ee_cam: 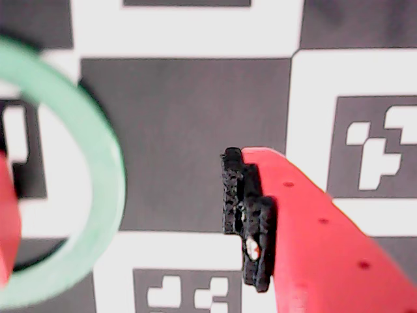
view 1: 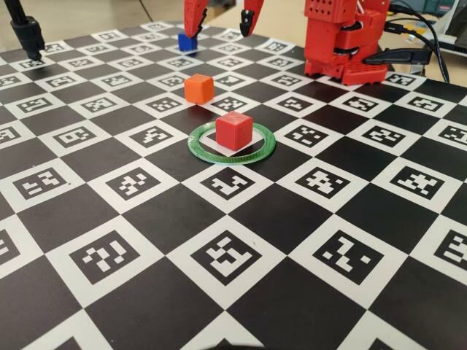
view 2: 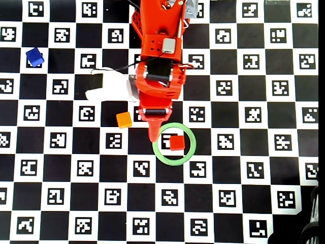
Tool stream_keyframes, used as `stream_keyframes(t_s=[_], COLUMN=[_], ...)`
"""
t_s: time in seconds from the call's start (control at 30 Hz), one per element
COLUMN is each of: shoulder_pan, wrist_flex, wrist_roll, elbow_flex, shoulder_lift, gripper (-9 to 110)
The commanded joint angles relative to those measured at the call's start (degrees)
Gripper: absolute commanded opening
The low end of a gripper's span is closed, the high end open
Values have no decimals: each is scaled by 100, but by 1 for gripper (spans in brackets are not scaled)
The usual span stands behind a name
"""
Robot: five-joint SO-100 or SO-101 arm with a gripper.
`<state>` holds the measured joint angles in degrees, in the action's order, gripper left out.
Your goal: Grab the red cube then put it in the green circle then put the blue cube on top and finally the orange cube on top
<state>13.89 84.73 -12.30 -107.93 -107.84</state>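
The red cube [view 1: 234,130] sits inside the green circle [view 1: 232,154] on the checkered bench [view 1: 146,211], free of the claw [view 1: 222,25]. In the fixed view the claw hangs above the bench with its two red fingers spread wide and nothing between them. The orange cube [view 1: 198,87] rests just beyond the ring, apart from it. The blue cube [view 1: 188,41] lies farther back. In the wrist view one finger [ee_cam: 313,228] hangs clear of the ring [ee_cam: 98,163].
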Motion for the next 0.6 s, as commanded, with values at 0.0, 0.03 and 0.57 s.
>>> stream_keyframes(t_s=[0.0,0.03,0.57], shoulder_pan=[624,782,3375], wrist_flex=[79,88,633], wrist_roll=[-387,-510,-2742], elbow_flex=[633,659,1793], shoulder_lift=[-413,-404,439], gripper=[47,47,48])
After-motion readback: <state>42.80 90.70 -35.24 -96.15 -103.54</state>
